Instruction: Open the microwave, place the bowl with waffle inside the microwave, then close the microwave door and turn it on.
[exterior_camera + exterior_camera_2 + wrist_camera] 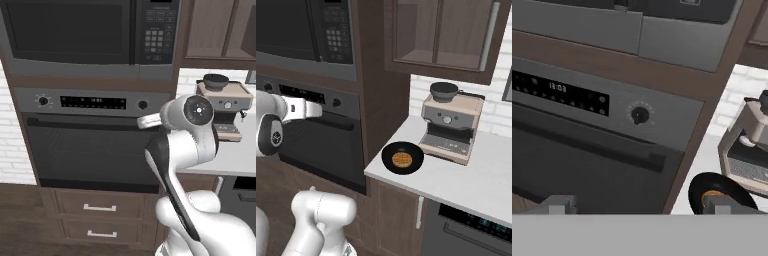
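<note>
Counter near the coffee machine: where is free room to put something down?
The counter is bare to the right of the bowl with waffle and in front of the coffee machine, out to the front edge. It is crowded at the left end, where the bowl lies close to the machine's tray and the cabinet wall.

Brushed grey steel frames the microwave (90, 37); its microwave door (67, 30) looks like dark, possibly glossy glass. Bench (476, 180) smooth, matt white.

light: even, soft, rendered
shadow: faint under the counter (456, 180) edge
glare: none
blur: slight softness
</note>
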### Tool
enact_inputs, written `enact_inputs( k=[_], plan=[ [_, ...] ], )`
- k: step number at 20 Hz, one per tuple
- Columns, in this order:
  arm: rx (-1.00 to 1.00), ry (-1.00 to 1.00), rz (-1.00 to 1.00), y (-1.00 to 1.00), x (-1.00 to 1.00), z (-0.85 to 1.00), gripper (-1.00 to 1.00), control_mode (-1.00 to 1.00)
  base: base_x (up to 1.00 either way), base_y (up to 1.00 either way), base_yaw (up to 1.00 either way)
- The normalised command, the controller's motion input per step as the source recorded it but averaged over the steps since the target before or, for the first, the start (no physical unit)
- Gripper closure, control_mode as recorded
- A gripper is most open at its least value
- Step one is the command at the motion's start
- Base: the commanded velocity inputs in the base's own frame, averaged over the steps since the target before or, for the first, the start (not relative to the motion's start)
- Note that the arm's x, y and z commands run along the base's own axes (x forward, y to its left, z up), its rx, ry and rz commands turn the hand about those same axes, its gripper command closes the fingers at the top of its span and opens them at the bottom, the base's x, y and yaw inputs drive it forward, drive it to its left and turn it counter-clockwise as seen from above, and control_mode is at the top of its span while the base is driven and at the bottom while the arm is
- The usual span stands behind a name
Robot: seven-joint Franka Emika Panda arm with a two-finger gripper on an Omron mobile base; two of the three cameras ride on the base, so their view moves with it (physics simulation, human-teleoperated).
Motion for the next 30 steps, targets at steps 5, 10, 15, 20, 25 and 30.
enact_inputs(
  k=[5,10,15,20,25,30],
  plan=[
    [0.00,-0.28,-0.17,0.14,0.00,0.62,-1.00,-1.00,0.00,0.00,0.00],
    [0.00,-0.44,-0.14,0.24,0.00,0.70,-1.00,-1.00,0.00,0.00,0.00],
    [0.00,-0.34,-0.01,0.44,0.07,0.50,-1.00,-1.00,0.00,0.00,0.00],
    [0.05,-0.13,0.05,0.10,0.19,0.31,-1.00,-1.00,0.00,0.00,0.00],
    [0.16,0.00,0.10,-0.20,0.20,0.26,-1.00,-1.00,0.00,0.00,0.00],
    [0.10,0.00,0.00,-0.08,0.26,0.19,-1.00,-1.00,0.00,0.00,0.00]
  ],
)
